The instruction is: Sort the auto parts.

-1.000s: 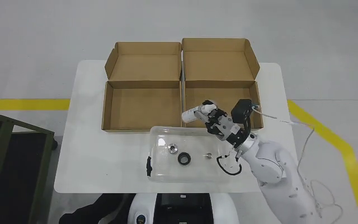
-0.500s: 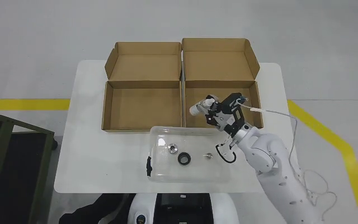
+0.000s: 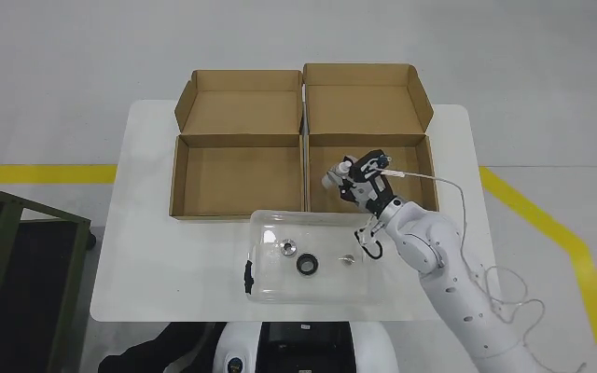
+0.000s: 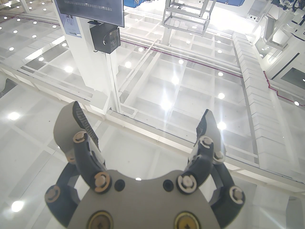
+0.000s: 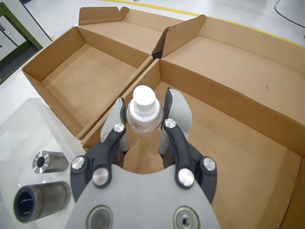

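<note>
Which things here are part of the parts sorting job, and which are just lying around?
Job:
right tool holding the small clear bottle with a white cap
left open brown cardboard box
right open brown cardboard box
clear plastic tray with silver metal cylinder, dark steel sleeve, small metal piece

Just there:
white table
yellow floor tape
dark green rack

I see the white worktop [image 3: 149, 242] lit brightly and evenly from overhead. Only faint, soft shadows line the walls of the brown cardboard boxes [image 3: 238, 182] on it. In my left wrist view, round ceiling lamps [image 4: 175, 80] flare into starbursts.
</note>
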Controlling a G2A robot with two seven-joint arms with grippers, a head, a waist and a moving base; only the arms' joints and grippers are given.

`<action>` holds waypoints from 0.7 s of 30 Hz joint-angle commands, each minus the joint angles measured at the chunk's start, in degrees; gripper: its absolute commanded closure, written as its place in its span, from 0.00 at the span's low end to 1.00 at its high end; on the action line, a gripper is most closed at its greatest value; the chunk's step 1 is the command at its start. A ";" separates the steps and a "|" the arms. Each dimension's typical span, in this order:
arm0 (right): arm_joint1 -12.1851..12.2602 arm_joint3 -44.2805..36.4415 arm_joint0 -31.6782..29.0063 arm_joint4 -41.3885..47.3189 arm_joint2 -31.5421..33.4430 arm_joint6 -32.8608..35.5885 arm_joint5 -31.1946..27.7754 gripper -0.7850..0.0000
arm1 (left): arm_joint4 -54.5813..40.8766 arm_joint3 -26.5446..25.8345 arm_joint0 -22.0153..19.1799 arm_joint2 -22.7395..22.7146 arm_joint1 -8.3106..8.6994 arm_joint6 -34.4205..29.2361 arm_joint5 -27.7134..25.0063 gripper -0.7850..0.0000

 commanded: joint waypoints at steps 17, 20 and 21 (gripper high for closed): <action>-0.78 3.88 2.62 -6.82 -2.91 0.66 0.82 0.51 | 0.00 0.00 0.00 0.00 0.00 0.00 0.00 0.00; -0.92 3.98 2.79 -6.84 -3.12 0.60 0.81 0.24 | 0.00 0.00 0.00 0.00 0.00 0.00 0.00 0.00; -0.96 3.84 2.81 -6.74 -3.11 0.60 0.80 0.19 | 0.00 0.00 0.00 0.00 0.00 0.00 0.00 0.00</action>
